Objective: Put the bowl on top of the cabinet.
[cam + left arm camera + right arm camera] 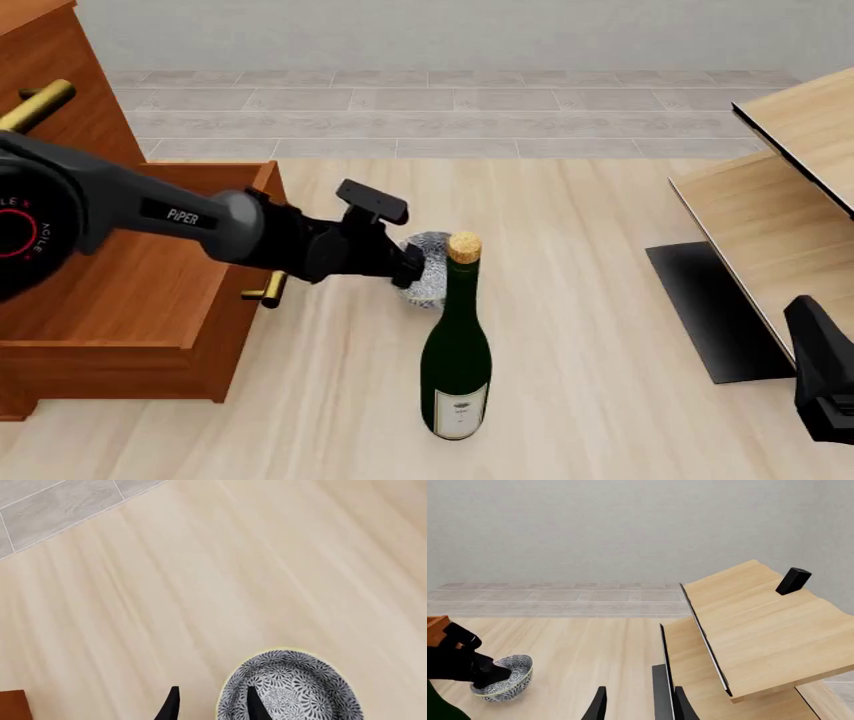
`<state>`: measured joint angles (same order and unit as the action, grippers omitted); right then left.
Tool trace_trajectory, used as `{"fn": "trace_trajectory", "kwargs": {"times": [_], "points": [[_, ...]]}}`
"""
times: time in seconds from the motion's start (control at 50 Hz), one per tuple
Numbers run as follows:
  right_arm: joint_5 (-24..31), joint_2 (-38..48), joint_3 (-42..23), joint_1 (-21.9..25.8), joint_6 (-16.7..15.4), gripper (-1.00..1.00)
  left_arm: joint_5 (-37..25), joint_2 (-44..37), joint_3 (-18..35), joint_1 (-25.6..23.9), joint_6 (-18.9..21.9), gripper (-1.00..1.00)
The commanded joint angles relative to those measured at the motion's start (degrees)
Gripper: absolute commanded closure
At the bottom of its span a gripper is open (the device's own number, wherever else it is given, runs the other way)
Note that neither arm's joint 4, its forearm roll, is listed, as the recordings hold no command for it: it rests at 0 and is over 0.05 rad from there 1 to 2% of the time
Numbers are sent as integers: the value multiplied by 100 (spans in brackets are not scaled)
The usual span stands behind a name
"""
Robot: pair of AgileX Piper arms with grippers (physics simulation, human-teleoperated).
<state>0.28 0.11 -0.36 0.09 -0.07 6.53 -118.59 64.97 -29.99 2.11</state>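
Now the cabinet (120, 290) is standing at nine o'clock on the table (601, 400), its top out of frame, while the pale shelf (787, 240) is sitting at three o'clock. Centrally, the bottle (457, 350) is rising just in front of the bowl (427, 268). The left gripper (210, 705) is straddling the bowl's rim, jaws parted, one finger inside and one outside, not yet pinching. Closing firmly before lifting seems wise, then rising clear of the bottle. The right gripper (640, 705) is idling, slightly open and empty.
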Motion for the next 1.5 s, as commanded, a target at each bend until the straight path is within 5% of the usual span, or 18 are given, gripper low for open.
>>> {"fn": "trace_trajectory", "kwargs": {"times": [0.02, 0.08, 0.1, 0.36, 0.56, 0.96, 1.5], "points": [[0, 0, 0, -1, 0, -100, -102, -258, 127, -31, 35, -100], [0, 0, 0, 0, 0, -100, 109, -221, 50, 60, 264, -100], [0, 0, 0, 0, 0, -100, 158, -204, -16, 36, 177, 100], [0, 0, 0, 0, 0, -100, 286, 525, -321, 186, 10, 100], [-1, 0, 0, 1, 0, -100, 151, 1729, -664, 313, -552, 100], [0, 0, 0, 0, 1, -100, 166, 3234, -1092, 1056, -430, 100], [0, 0, 0, 0, 1, -100, -595, 4919, -1043, 1735, -930, 100]]}}
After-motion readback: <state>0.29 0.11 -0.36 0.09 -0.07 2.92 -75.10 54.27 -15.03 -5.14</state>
